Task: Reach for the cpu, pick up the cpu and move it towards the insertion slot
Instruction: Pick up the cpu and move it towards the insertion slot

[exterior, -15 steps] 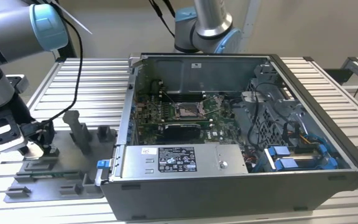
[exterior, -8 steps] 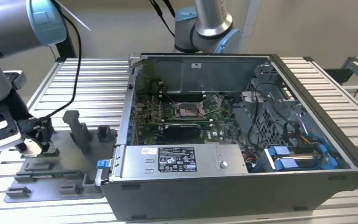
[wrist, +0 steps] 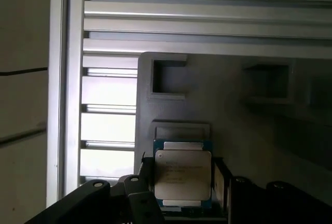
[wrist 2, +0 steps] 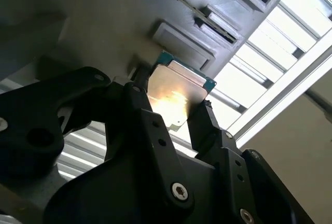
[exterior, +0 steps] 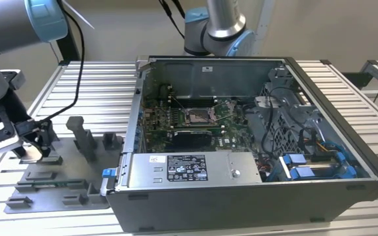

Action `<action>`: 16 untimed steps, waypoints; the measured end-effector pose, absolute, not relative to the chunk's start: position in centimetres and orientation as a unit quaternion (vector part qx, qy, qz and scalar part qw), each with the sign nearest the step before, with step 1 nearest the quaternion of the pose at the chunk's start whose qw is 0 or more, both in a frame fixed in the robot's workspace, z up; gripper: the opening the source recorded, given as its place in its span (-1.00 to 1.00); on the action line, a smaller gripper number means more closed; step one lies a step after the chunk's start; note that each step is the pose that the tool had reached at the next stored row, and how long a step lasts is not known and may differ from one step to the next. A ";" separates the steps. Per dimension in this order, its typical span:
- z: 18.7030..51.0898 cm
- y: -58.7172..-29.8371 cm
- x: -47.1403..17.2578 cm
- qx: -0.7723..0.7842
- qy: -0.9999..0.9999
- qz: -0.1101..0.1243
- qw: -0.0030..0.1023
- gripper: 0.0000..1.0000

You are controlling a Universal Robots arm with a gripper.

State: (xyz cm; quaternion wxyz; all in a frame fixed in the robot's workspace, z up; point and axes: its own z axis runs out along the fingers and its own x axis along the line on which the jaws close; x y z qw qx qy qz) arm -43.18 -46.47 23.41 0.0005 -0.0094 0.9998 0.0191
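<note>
a robot arm's end effector [exterior: 37,150] hangs low over a grey fixture plate [exterior: 51,191] at the exterior view's left. the plate lies on a slatted metal surface [exterior: 97,88] beside an open computer case [exterior: 241,196]. in both wrist views the end effector is set narrow and holds the cpu [wrist: 182,175]. its two black fingers [wrist 2: 205,125] press against two opposite edges of the chip, and the silvery top catches the light. the cpu sits just in front of a shallow rectangular pocket [wrist: 181,130] in the plate; whether it is clear of the plate cannot be told. the slot [exterior: 197,115], a square socket with a shiny frame, lies on the green motherboard [exterior: 156,123] inside the case. it is well apart from the cpu, toward the exterior view's right, with the case wall [exterior: 135,113] between them. the grip looks thin, on edges only, so the chip could tilt or slip out if the arm jolts. a corner could catch the pocket's rim if the chip is not clear of the plate, twisting it in the fingers. the upright posts [exterior: 84,137] on the plate and the case wall stand between the cpu and the slot, and a low path could knock the chip against them.
</note>
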 end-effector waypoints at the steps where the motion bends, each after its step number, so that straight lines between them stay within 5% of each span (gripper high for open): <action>1: 23.5 -46.5 -43.2 -0.009 1.000 0.019 0.001 -1.00; 16: 25.2 -46.5 -43.2 -0.009 1.000 0.019 0.001 -1.00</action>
